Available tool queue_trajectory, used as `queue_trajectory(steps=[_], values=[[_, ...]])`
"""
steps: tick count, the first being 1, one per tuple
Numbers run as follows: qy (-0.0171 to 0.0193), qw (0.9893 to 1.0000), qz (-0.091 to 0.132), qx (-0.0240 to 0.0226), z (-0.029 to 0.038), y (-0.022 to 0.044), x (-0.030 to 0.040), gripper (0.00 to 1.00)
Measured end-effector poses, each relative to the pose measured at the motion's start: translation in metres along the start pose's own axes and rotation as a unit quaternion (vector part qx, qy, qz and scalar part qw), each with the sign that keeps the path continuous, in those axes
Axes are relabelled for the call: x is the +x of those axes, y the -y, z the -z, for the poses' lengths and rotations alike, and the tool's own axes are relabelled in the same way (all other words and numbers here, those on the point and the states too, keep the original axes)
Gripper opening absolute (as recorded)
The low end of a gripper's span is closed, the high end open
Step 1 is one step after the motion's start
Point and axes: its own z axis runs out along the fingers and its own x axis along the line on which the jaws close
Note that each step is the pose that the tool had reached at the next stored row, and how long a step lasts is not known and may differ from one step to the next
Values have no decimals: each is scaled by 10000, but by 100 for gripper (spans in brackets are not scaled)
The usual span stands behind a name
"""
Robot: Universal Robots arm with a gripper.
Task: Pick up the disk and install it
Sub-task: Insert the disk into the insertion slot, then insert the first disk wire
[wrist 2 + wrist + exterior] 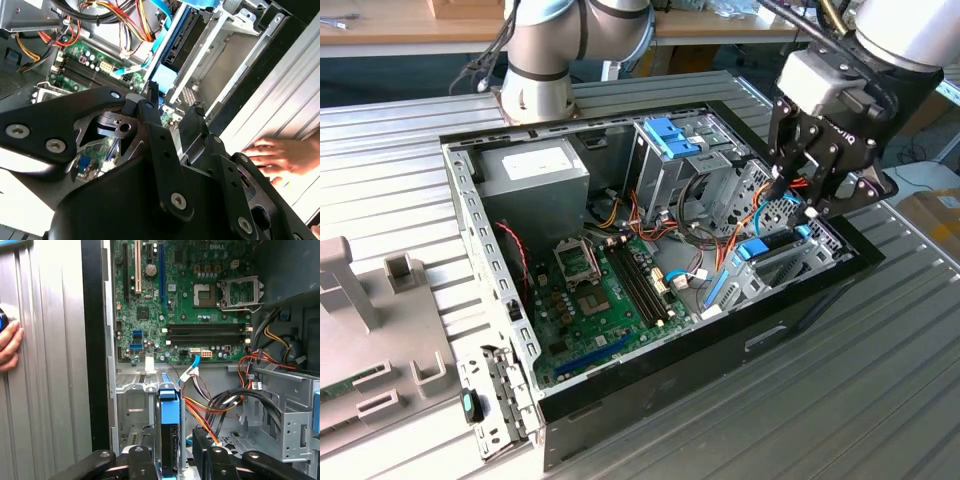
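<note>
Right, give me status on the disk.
Gripper open, over disk. Disk on edge in bay. Cables close by; hand on table beside case.

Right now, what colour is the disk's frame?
Bright blue; the disk shows best in the first wrist view.

Computer case (670, 372) on the surface (880, 380) — circuit board (605, 290) on its floor, drive cage (670, 160) behind. The disk (169, 430) stands in a bay at the exterior view's right — tool (792, 200) straddling it, fingers spread.
</note>
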Motion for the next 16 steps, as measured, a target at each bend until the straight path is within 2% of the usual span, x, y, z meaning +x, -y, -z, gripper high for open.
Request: queue_trajectory(steps=[1,3,5,6,16], values=[[-4,9999,-4,-113,-8,66,-9,44],[21,9998,-8,-198,-23,178,-15,44],[19,9996,-11,-286,-35,326,-23,44],[19,9996,-12,-299,-36,348,-28,44],[19,9995,-12,-299,-36,354,-35,44]])
